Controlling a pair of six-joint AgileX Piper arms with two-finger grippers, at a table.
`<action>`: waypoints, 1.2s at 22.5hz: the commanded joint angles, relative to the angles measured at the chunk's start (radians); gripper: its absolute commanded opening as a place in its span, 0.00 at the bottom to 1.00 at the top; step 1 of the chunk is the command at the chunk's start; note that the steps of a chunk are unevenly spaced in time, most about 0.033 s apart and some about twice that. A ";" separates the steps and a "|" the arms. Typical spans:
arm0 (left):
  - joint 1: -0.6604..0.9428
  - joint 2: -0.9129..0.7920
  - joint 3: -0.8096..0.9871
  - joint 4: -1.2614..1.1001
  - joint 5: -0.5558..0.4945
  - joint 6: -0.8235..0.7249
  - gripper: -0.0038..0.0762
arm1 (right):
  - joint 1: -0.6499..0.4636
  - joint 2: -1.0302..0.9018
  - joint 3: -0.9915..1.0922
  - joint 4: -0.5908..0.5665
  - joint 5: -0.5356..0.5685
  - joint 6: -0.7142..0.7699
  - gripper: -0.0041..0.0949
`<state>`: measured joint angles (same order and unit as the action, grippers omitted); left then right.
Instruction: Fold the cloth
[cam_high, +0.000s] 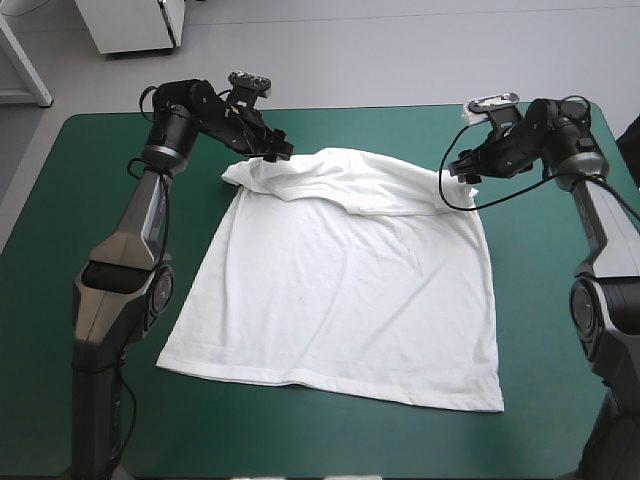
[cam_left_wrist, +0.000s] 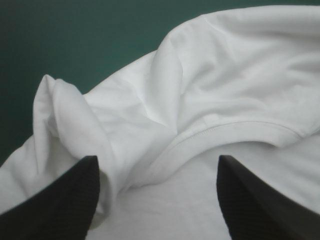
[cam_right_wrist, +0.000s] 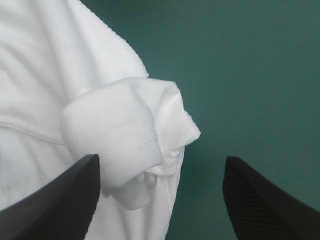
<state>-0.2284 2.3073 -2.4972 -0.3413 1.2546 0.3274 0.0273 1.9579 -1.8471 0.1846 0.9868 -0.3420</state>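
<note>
The white T-shirt (cam_high: 340, 290) lies spread on the teal-green cover, its bottom hem toward the near edge and its top part folded over toward the middle. My left gripper (cam_high: 277, 152) hovers at the shirt's far left corner, open; in its wrist view the fingers stand apart over the shirt (cam_left_wrist: 210, 100), with a hemmed fold edge between them. My right gripper (cam_high: 464, 172) sits at the far right corner, open. In the right wrist view a rolled sleeve of the T-shirt (cam_right_wrist: 125, 135) lies between the fingers, nearer one of them.
Bare teal-green cover (cam_high: 60, 260) surrounds the shirt on all sides, widest at the left and right. A white cabinet stands on the floor beyond the table's far edge.
</note>
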 joint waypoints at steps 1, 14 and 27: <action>0.009 -0.139 -0.001 -0.022 0.034 -0.045 0.69 | -0.014 -0.117 -0.028 0.035 -0.015 -0.011 0.72; 0.009 -0.710 0.775 0.104 0.034 -0.143 0.69 | 0.013 -0.594 0.440 0.052 -0.005 0.027 0.72; 0.009 -1.064 1.509 0.347 0.033 -0.165 0.69 | 0.152 -0.781 0.550 0.043 0.262 0.144 0.72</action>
<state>-0.2175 1.2512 -0.9767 -0.0255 1.2393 0.1692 0.1779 1.2082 -1.2720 0.2147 1.2462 -0.1998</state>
